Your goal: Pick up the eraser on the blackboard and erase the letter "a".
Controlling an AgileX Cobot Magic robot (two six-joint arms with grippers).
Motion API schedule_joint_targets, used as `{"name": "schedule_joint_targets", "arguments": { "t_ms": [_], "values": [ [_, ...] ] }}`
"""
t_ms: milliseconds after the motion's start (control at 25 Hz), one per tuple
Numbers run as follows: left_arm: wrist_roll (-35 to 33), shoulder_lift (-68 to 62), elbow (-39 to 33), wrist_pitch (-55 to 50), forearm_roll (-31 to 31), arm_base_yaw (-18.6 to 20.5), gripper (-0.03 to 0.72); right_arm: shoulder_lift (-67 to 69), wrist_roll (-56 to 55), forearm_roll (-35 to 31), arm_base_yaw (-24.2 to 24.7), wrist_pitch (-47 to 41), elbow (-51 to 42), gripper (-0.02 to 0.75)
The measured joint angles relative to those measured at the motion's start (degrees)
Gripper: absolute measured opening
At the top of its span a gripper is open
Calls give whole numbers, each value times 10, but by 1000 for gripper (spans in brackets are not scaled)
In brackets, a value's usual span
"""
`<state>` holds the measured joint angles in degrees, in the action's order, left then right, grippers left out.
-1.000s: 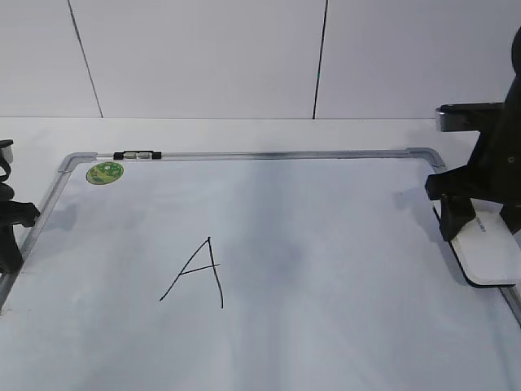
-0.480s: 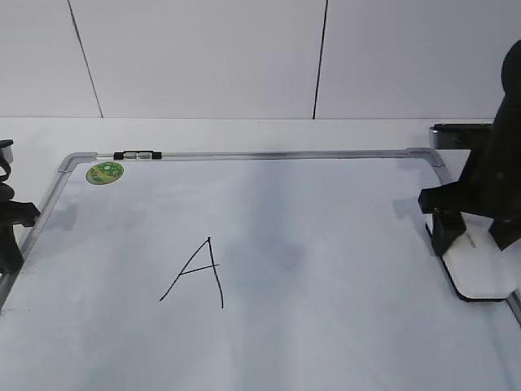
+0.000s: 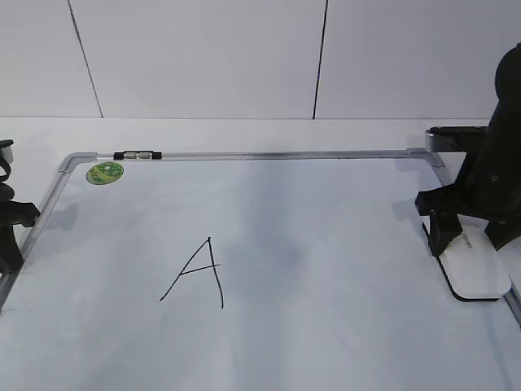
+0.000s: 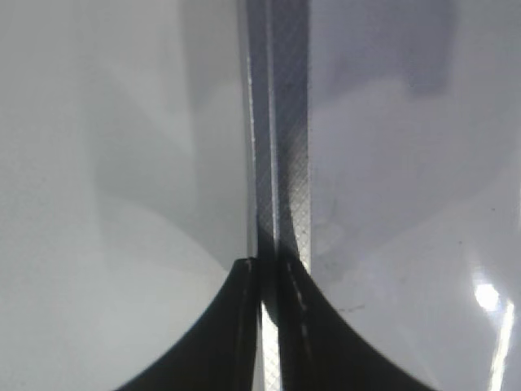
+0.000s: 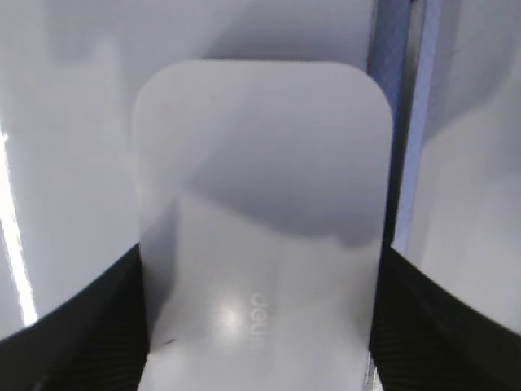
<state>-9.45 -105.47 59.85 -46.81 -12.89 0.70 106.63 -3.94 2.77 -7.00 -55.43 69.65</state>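
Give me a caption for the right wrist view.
Right gripper straddling the white eraser on the blackboard.

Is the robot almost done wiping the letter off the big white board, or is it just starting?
Just starting. Nothing is wiped: the black hand-drawn letter is whole on the grey-framed white board. In hand: the right gripper has its fingers on both sides of the flat white plastic eraser at the board's right edge; whether it is squeezing yet is unclear. The left gripper sits shut over the left frame. Left: lift, carry, wipe.
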Motion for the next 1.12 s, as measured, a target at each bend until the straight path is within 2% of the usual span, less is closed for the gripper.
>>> {"name": "schedule_joint_targets", "arguments": {
  "t_ms": [520,800,1120],
  "values": [
    [0,0,0,0,0,0,36,13,0,3,0,-4,28,608],
    [0,0,0,0,0,0,36,4,0,5,0,-64,86,610],
    [0,0,0,0,3,0,41,-96,0,20,0,-140,106,610]
  ]
}}
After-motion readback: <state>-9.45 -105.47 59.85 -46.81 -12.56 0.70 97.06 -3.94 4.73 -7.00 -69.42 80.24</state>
